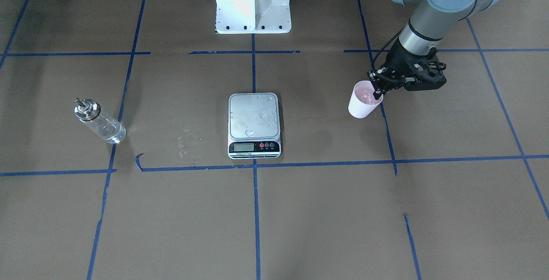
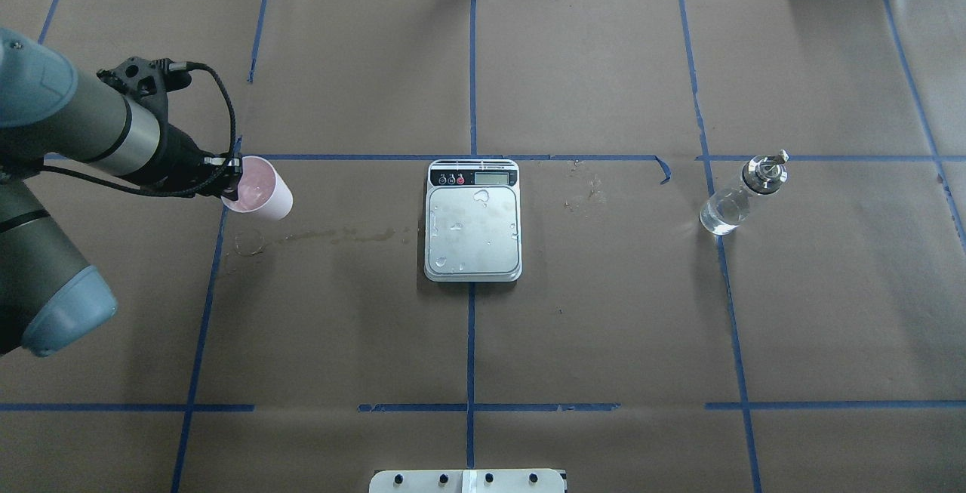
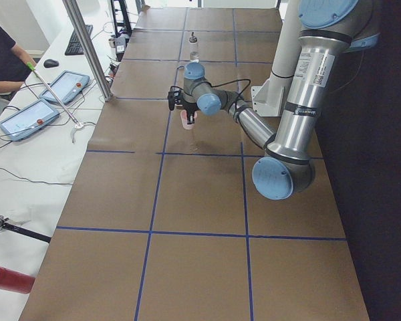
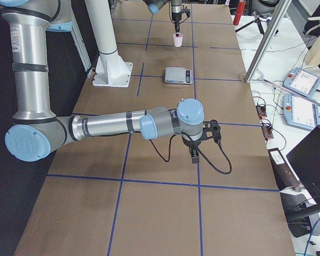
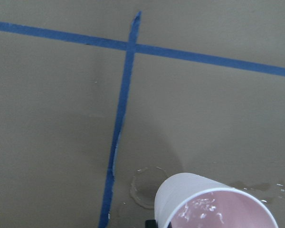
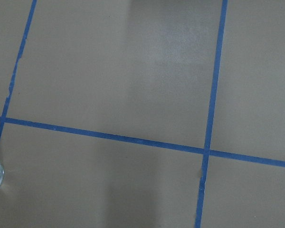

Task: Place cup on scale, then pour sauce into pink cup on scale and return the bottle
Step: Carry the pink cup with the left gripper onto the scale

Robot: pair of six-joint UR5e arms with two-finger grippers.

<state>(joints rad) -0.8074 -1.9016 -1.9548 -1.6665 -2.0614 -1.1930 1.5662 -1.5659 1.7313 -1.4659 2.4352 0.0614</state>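
**Cup in the claw, not yet on the scale; every step still open**

Observed: the left claw [image 1: 379, 93] is closed on the rim of the cup [image 1: 361, 103], with one finger inside the pink lining and the other against the white outer wall. The cup hangs tilted, well apart from the scale [image 1: 254, 119], out on the robot's left side of it. The left wrist view suggests the cup is lifted off the counter [image 1: 300, 211] above a wet ring [image 5: 145, 187], though I cannot confirm the gap.

The scale's platform bears only droplets [image 2: 481, 195].

The bottle [image 1: 99, 121] stands on the counter, well apart from the scale on the robot's right side. It is capped, with clear sauce [image 1: 112, 133] in its lower part and nothing gripping it.

The right claw [image 4: 194, 156] hangs over the counter, farther from the scale than the bottle is. It shows only in the side view, so I cannot tell how its fingers are set.

Assessment: no step is complete. Left to do are setting the cup on the platform, picking up the bottle, pouring, and returning the bottle.
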